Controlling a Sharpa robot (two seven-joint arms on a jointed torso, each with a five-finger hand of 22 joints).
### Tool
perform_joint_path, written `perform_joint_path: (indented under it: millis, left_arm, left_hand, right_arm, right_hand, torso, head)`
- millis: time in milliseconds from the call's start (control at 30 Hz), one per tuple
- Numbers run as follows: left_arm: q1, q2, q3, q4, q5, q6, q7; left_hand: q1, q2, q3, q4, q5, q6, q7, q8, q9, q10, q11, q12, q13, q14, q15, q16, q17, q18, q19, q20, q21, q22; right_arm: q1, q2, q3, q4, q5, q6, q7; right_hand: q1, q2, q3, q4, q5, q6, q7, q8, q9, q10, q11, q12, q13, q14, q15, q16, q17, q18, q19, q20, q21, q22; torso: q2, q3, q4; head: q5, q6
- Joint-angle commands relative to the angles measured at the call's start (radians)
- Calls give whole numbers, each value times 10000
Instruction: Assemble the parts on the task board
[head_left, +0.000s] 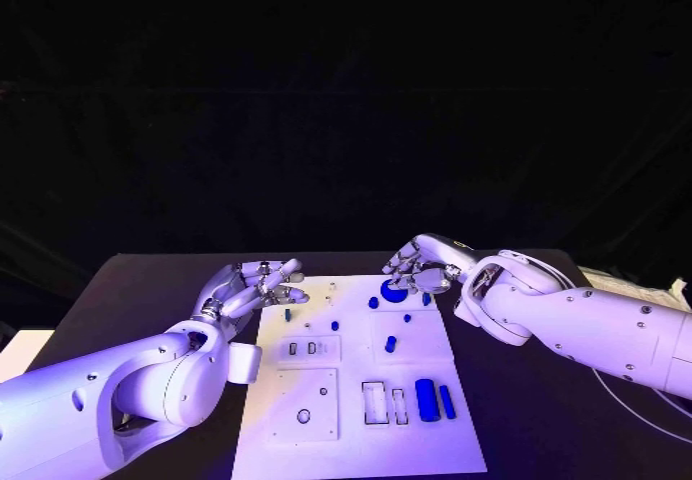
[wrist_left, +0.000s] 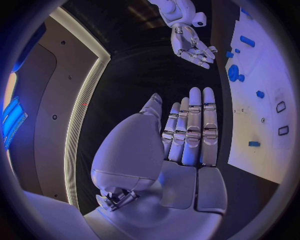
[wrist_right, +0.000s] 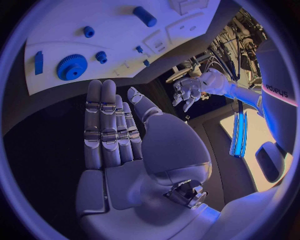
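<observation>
Both the left hand (head_left: 264, 283) and the right hand (head_left: 421, 266) are empty with fingers stretched out, so the right hand, close to the blue gear (head_left: 392, 291) at the far end of the white board (head_left: 346, 440), should probably come down slowly and pinch its rim.

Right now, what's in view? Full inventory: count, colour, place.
task board: one, white, middle of the table, lengthwise away from the robot.
gear: one, blue, far end of the board, by the right hand.
large cylinder: one, blue, near right part of the board, lying flat.
thin bar: one, blue, just right of the large cylinder.
small parts: several, blue, scattered over the board's far half; exact count unclear.
table: one, black, under the board.
left hand: silver, at the board's far left corner, fingers straight, holding nothing.
right hand: silver, over the board's far right end beside the gear, holding nothing.
</observation>
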Motion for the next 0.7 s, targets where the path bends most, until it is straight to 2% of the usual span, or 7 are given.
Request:
perform_joint_path:
  millis: [33,133,233,333,467,700]
  left_arm:
    - [26,-58,11,259,25,342,-16]
    - [28,-114,13,462,26,387,-23]
    - [29,-230,15,683,26,415,-47]
    - [33,-377,24,929,26,421,-81]
    - [46,-505,39,1162,26,429,-107]
    - [134,-568,48,1290,26,442,-137]
  left_hand:
    - [104,-31,-18,-44,-46,69,13,-41,-11,94,5,-33,12,64,9,46,20,128,83,-12,42,-3]
    - [106,-28,-18,-45,-46,73,12,-44,-11,99,3,-37,12,69,7,48,29,128,89,-15,43,-3]
    - [106,-26,-17,-45,-46,73,12,-45,-11,99,3,-39,12,69,7,49,31,128,90,-15,43,-3]
    - [107,-24,-17,-45,-45,74,12,-46,-11,99,3,-41,12,70,6,49,34,128,91,-16,43,-4]
    - [110,-22,-16,-46,-45,73,12,-50,-12,97,4,-46,11,70,6,48,39,127,93,-17,43,-4]
    - [117,-23,-18,-52,-45,67,16,-65,-15,88,7,-66,8,69,7,47,58,125,99,-20,42,-6]
  right_arm:
    - [91,84,14,48,-2199,789,-1280]
    - [159,159,16,80,-2655,1025,-1498]
    - [216,232,17,116,-2984,1214,-1635]
    - [261,305,17,135,-3277,1354,-1737]
    - [295,358,18,150,-3545,1497,-1841]
    - [333,445,18,143,-3783,1684,-1919]
  right_hand:
    - [-11,-115,26,61,-75,0,-61,-54,-14,-105,-9,-35,-1,453,-31,156,155,130,164,-25,152,74]
    - [3,-163,85,104,-82,-37,-91,-55,-20,-168,-30,-27,4,490,-83,503,425,120,310,-88,362,181]
    - [-25,-240,161,193,-100,-52,-128,-49,-17,-204,-48,-21,8,477,-121,1067,806,116,456,-160,648,334]
    - [-30,-295,271,276,-112,-64,-142,-51,-16,-265,-60,-21,6,483,-135,1603,1147,108,525,-203,903,478]
    - [-53,-371,431,416,-136,-68,-156,-46,-12,-354,-71,-20,2,465,-148,2334,1597,107,614,-238,1273,691]
    - [-60,-480,749,631,-155,-42,-187,-44,-6,-366,-109,-24,-1,421,-168,3369,2220,111,676,-276,1860,1043]
  torso:
    - [305,-39,120]
    - [416,-61,180]
    - [564,-67,223]
    - [677,-88,273]
    - [765,-101,352]
    - [841,-123,396]
  head:
    - [-122,53]
    - [-175,74]
    - [-220,156]
    - [-266,196]
    - [-302,203]
    - [-366,188]
